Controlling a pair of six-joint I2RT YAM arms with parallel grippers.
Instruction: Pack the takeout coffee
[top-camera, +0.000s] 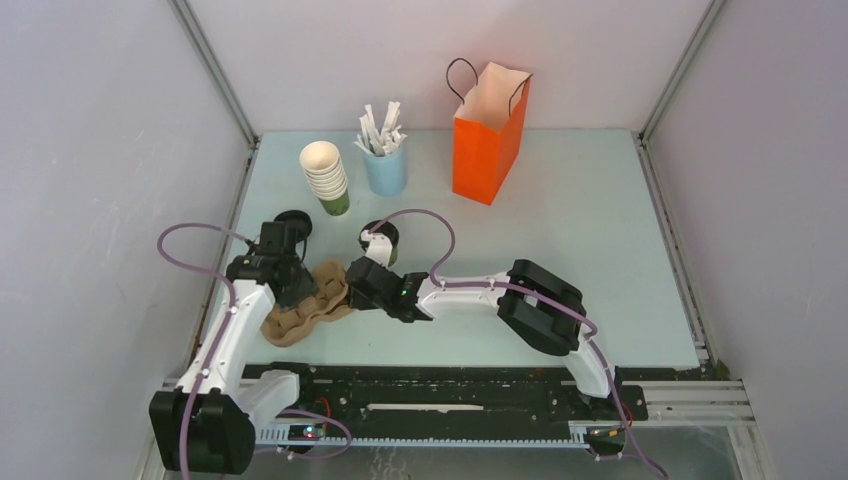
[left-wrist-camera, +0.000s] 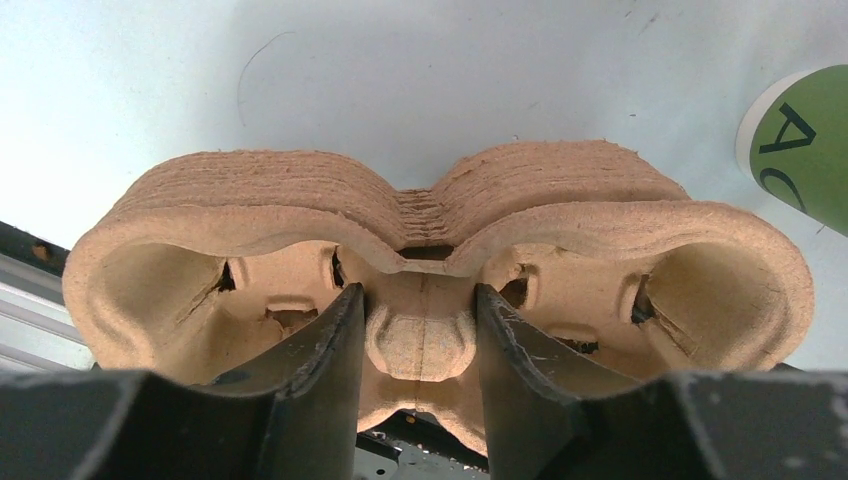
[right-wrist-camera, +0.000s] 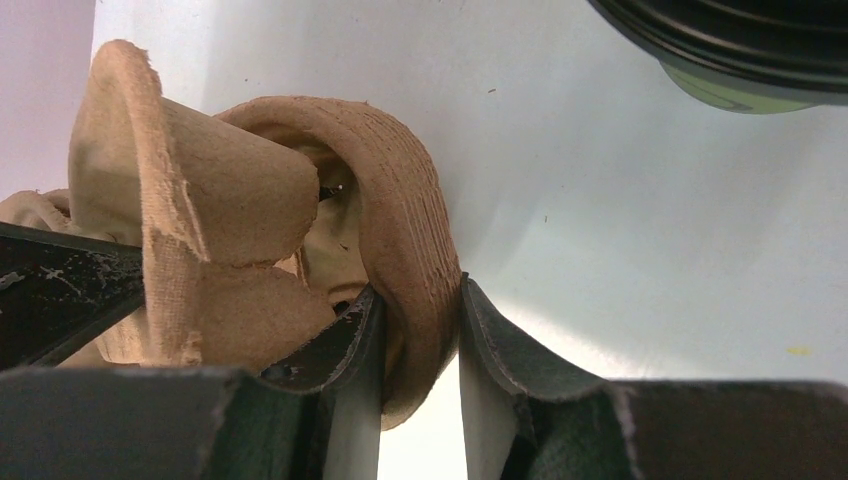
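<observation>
The takeout coffee (top-camera: 383, 240), a green cup with a black lid, stands on the table just behind my right gripper; its lid shows at the top right of the right wrist view (right-wrist-camera: 740, 40). A stack of brown pulp cup carriers (top-camera: 305, 318) lies at the front left. My left gripper (top-camera: 298, 290) is shut on the middle ridge of the top carrier (left-wrist-camera: 420, 345). My right gripper (top-camera: 352, 283) is shut on the layered rim of the carrier stack (right-wrist-camera: 410, 250). A green cup (left-wrist-camera: 800, 150) shows at the right edge of the left wrist view.
An orange paper bag (top-camera: 488, 140) stands open at the back. A stack of cream-and-green cups (top-camera: 327, 175) and a light blue cup of white sticks (top-camera: 385, 165) stand at the back left. A dark round object (top-camera: 293, 222) sits behind the left gripper.
</observation>
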